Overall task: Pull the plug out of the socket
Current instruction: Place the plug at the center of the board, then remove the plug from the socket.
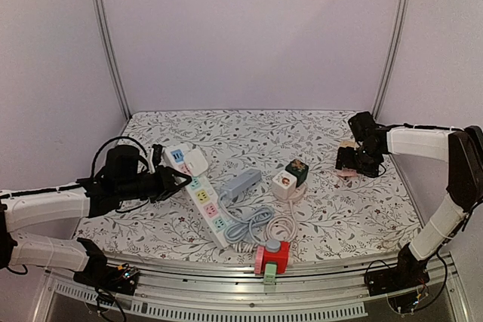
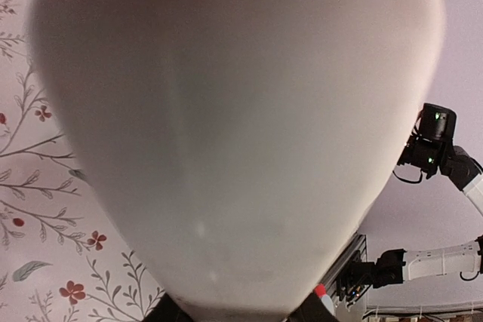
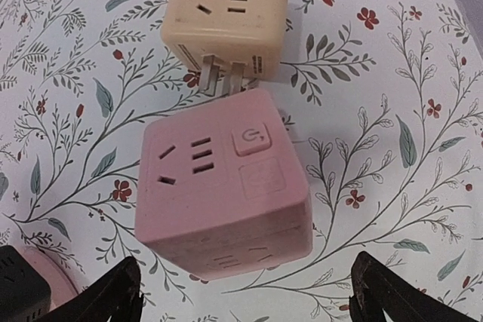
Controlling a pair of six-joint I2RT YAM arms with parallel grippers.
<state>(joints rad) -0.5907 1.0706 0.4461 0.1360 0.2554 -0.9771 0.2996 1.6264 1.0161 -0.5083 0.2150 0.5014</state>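
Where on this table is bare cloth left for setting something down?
Free: the far band along the back wall, and the near right patch between the white cube and right arm. Crowded: centre-left, around the power strip and cables.

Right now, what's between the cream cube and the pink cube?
Only the cream cube's two metal prongs, bare and reaching to the pink cube's top edge. Whether their tips sit inside it I cannot tell. The right wrist view shows this.
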